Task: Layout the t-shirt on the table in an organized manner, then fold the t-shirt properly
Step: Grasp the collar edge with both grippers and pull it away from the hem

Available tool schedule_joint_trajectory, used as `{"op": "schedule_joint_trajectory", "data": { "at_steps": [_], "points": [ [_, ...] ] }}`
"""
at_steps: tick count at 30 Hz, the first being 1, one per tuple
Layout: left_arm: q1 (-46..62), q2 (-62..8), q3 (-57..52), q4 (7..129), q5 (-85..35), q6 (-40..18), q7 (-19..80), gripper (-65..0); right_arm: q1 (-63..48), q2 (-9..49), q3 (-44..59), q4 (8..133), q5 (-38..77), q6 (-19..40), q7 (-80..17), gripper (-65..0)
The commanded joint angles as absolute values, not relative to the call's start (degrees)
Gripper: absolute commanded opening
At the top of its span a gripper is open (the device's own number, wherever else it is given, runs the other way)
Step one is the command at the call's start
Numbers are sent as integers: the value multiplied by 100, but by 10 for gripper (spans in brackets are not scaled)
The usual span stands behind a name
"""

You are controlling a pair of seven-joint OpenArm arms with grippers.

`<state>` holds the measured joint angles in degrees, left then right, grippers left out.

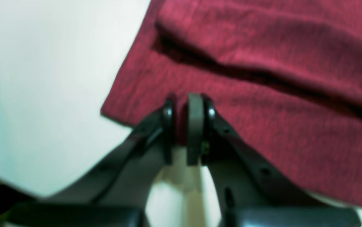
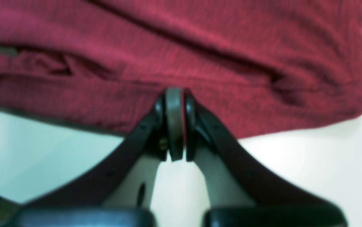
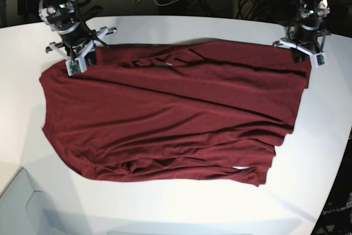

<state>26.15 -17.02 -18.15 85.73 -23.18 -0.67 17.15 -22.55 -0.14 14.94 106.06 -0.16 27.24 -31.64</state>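
The left gripper [image 1: 187, 126] is clenched on the hem of the t-shirt [image 1: 263, 94]: in the left wrist view a small piece of the maroon cloth sits between its two dark fingers [image 1: 167, 126], pressed against the grey pad. Beyond this gripper the cloth spreads away with one thick fold across it, and on one side of the gripper the cloth ends in a corner, with the bare white counter [image 1: 42, 94] next to it.

The right gripper [image 2: 177, 124] is also clenched on the t-shirt [image 2: 199, 47], its fingers almost fully together with only a thin red line of cloth between them. The cloth edge runs to both sides of this gripper, and past it there are several long wrinkles. The white counter [image 2: 294, 164] is under and beside the gripper.

In the base view the t-shirt [image 3: 170, 119] lies spread flat over the middle of the counter [image 3: 165, 207]. The left gripper [image 3: 302, 53] holds one far corner and the right gripper [image 3: 77, 61] holds the other far corner, well apart from each other. The near edge of the t-shirt is wrinkled and lies free on the counter.
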Motion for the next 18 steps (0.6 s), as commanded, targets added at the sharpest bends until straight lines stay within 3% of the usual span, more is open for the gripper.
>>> {"op": "schedule_joint_trajectory", "data": {
  "at_steps": [1, 12, 18],
  "points": [
    [2774, -1727, -1815, 8620, -2308, -31, 2035, -588, -2273, -4, 1508, 10668, 31, 2756, -3064, -650],
    [3011, -1727, -1815, 9068, -2308, -31, 2035, -588, -2440, 22, 1147, 10659, 31, 2756, -3073, -650],
    [2993, -1727, -1842, 9068, -2308, -31, 2035, -588, -2527, 40, 910, 10044, 22, 2756, -3011, -650]
  ]
}}
